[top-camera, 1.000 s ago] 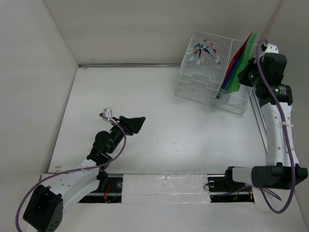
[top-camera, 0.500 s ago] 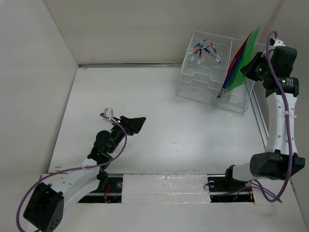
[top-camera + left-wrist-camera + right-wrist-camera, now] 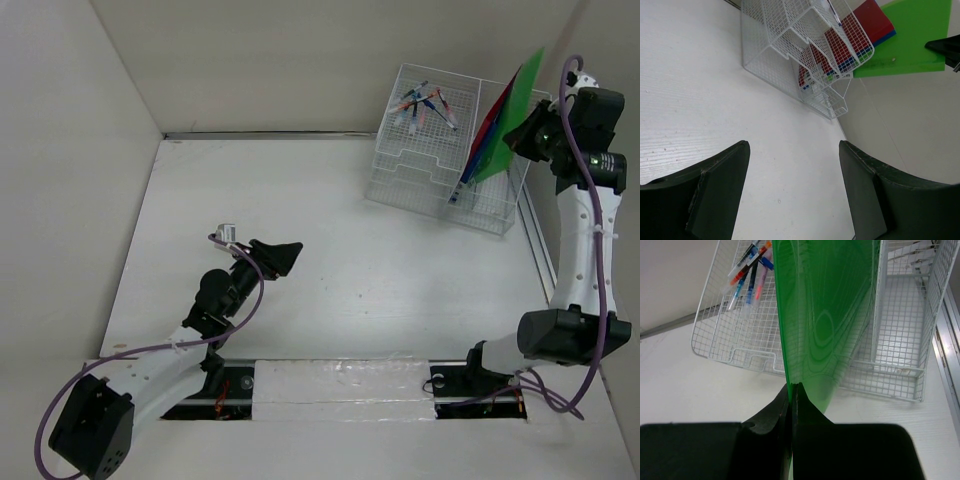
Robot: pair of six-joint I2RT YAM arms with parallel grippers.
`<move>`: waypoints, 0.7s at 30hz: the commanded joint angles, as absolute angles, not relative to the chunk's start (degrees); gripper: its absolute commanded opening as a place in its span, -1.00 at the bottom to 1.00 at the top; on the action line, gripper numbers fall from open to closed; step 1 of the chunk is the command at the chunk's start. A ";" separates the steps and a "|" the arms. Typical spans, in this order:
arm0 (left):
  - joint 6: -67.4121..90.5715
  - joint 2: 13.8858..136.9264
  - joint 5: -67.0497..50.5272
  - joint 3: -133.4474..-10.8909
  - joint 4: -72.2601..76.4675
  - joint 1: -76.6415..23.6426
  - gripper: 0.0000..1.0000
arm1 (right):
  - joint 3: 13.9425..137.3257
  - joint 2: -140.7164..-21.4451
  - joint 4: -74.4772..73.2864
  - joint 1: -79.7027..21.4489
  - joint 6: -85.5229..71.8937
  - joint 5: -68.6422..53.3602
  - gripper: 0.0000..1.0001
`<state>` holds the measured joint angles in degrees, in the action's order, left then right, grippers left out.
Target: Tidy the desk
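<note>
The desk [image 3: 330, 260] is a wide matte white tabletop. My right gripper [image 3: 522, 133] is shut on a translucent green folder [image 3: 512, 118], pinching its edge [image 3: 792, 386] and holding it tilted above the right bay of the wire-mesh organizer rack [image 3: 440, 190]. The green folder [image 3: 825, 315] fills the right wrist view; it also shows in the left wrist view [image 3: 910, 40]. Red and blue folders [image 3: 484, 135] stand in the rack. My left gripper [image 3: 280, 255] is open and empty low over the desk's left middle, its fingers [image 3: 720, 185] wide apart.
Several pens [image 3: 425, 103] lie in the rack's top tray, also seen in the right wrist view [image 3: 751, 270]. Upright white panels [image 3: 70, 180] bound the desk at left, back and right. A metal rail [image 3: 540, 255] runs along the right edge.
My right gripper has lifted the green folder up and to the right, so it stands higher over the rack. The left arm has not moved.
</note>
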<state>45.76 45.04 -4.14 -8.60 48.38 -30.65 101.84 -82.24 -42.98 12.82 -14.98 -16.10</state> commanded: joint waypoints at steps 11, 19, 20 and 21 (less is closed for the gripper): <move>45.44 45.00 -4.83 -8.17 52.03 -30.41 0.35 | 94.76 -81.04 -29.37 12.74 -17.66 -22.15 -1.00; 45.62 46.14 -5.01 -8.17 52.65 -30.41 0.35 | 92.90 -81.47 -26.99 13.27 -21.00 -20.66 -0.76; 45.44 45.97 -4.92 -8.17 52.65 -30.41 0.35 | 92.99 -81.39 -26.03 13.27 -22.14 -20.13 -0.22; 45.44 45.97 -4.92 -8.17 52.65 -30.41 0.35 | 92.99 -81.39 -26.02 13.27 -22.15 -20.13 -0.22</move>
